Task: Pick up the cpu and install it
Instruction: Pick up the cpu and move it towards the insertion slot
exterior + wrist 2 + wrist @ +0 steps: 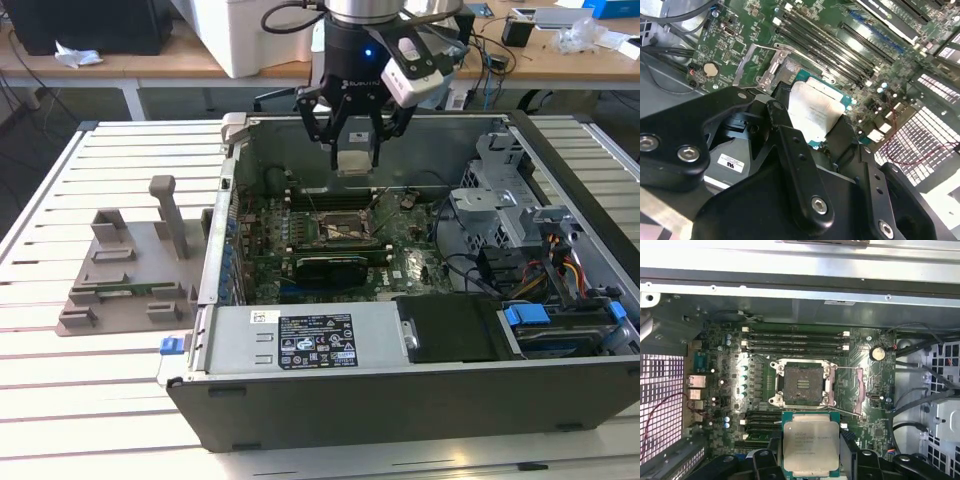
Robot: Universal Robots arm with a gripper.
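- Gripper (pixel 356 152) on your arm hangs inside the open computer case (pixel 400 380), above the motherboard (pixel 420 265), with its fingers clamped on the cpu (pixel 354 160).
- You hold the cpu by two opposite edges. In the first wrist view the black fingers (pixel 849 455) press against its sides, and its silver-grey metal top faces that camera with a thin green rim around it.
- You carry the cpu in the air, clear of the board and roughly flat in the exterior view.
- You find the socket (pixel 801 384) on the board with its contact field exposed. In the first wrist view the cpu sits just beside it and does not cover it.
- You see the socket's metal frame (pixel 850 390) swung open to one side.
- You have rows of memory slots (pixel 795 340) running along both flanks of the socket.
- You can see a black card (pixel 335 268) standing across the board, nearer the exterior camera than the socket.
- You have a grey fixture (pixel 130 265) on the slatted table (pixel 100 400), at the exterior view's left of the case and well apart from the gripper.
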